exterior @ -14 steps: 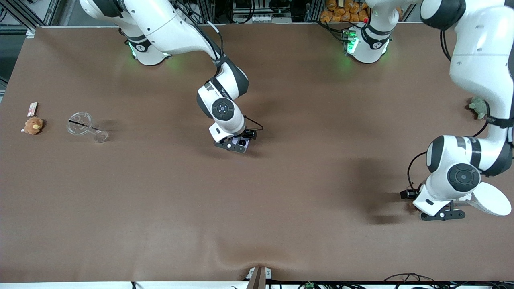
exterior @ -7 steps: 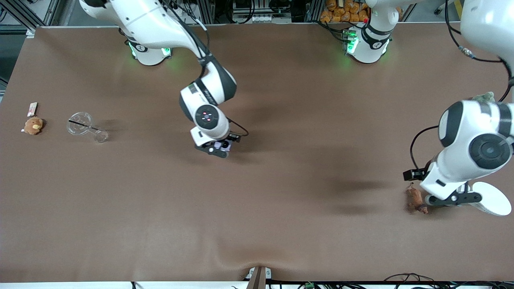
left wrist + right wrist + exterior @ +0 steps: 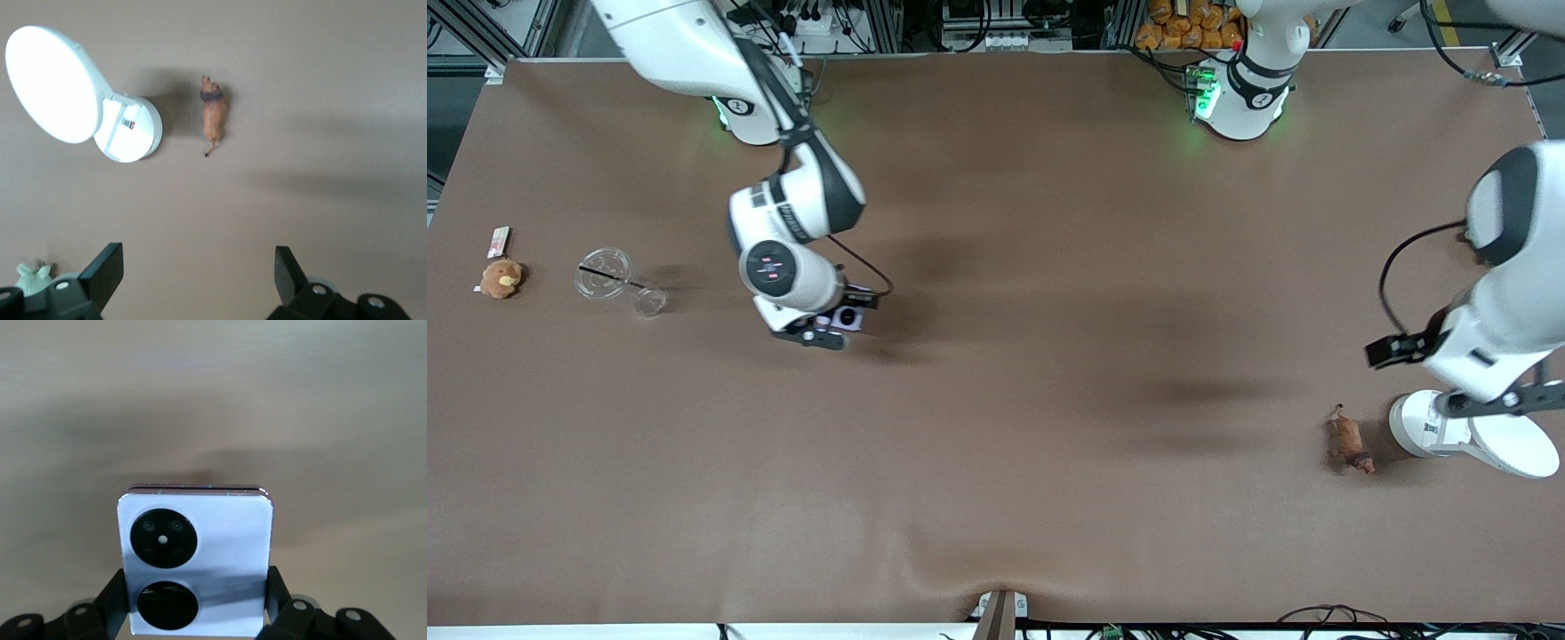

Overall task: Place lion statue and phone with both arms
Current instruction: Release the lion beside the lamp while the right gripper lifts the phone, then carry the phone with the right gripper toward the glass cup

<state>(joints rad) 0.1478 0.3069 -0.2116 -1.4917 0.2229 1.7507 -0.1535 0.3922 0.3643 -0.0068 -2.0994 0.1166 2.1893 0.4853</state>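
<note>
Orange-brown, the lion statue lies on the counter beside a white round lamp, so that half looks done; the left pincer hangs over it, spread wide and empty. Farther from the camera, the right pincer clamps the lavender phone over the counter near a clear cup, not yet set down.

The right gripper hangs in the air at about nine o'clock of the table's middle, clamped on the phone. The left gripper (fingers spread, empty) hovers around three o'clock.
</note>
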